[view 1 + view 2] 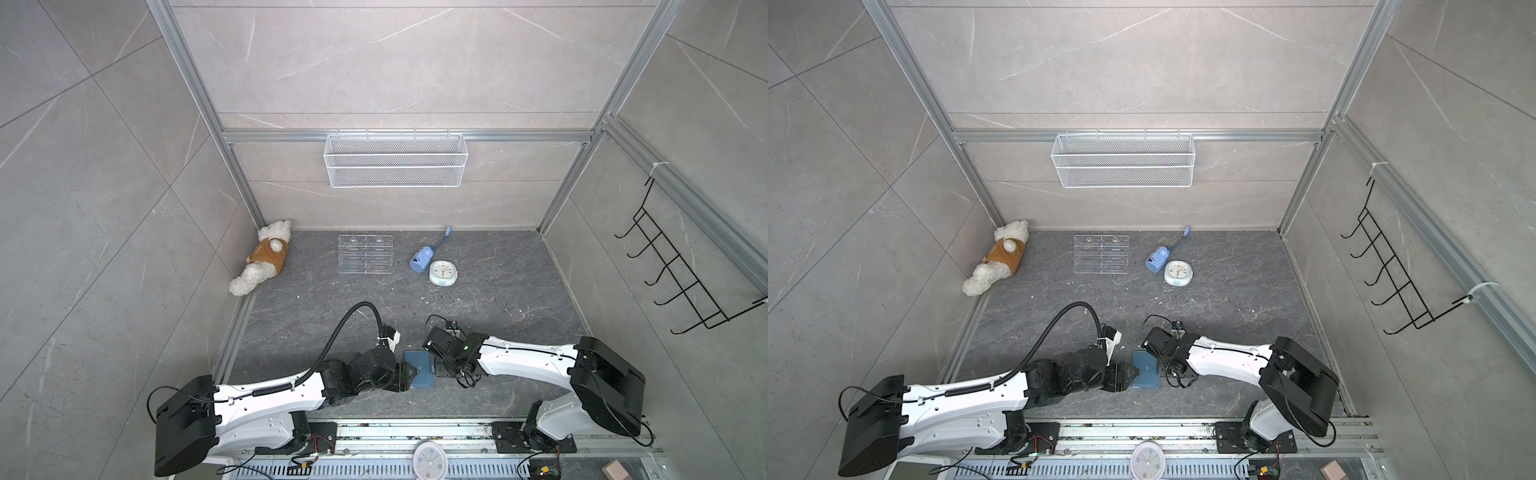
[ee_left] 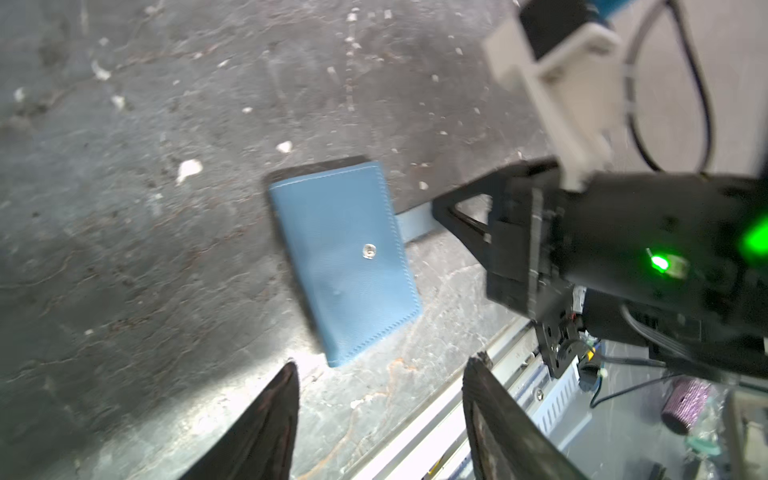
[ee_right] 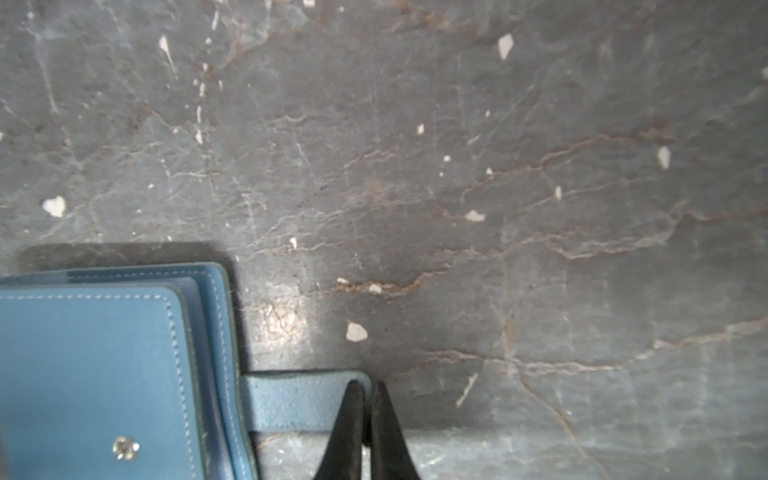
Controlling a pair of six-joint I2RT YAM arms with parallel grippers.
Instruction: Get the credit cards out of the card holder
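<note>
The dusty-blue card holder (image 1: pixel 419 369) (image 1: pixel 1146 374) lies closed and flat on the dark stone floor between both arms, its snap stud (image 2: pixel 368 251) facing up. Its snap tab (image 3: pixel 295 401) (image 2: pixel 413 222) sticks out sideways, unfastened. My right gripper (image 3: pixel 366 384) (image 1: pixel 439 368) is shut on the end of that tab. My left gripper (image 2: pixel 385 360) (image 1: pixel 405 376) stands open just off the holder's opposite edge, with nothing between its fingers. Clear sleeve edges (image 3: pixel 195 291) peek from under the cover. The credit cards are hidden.
At the back of the floor lie a plush dog (image 1: pixel 264 262), a clear acrylic rack (image 1: pixel 365 254), a small blue device (image 1: pixel 420 258) and a round clock (image 1: pixel 444 273). A wire basket (image 1: pixel 395 160) hangs on the back wall. The metal rail (image 1: pixel 415 432) runs close in front.
</note>
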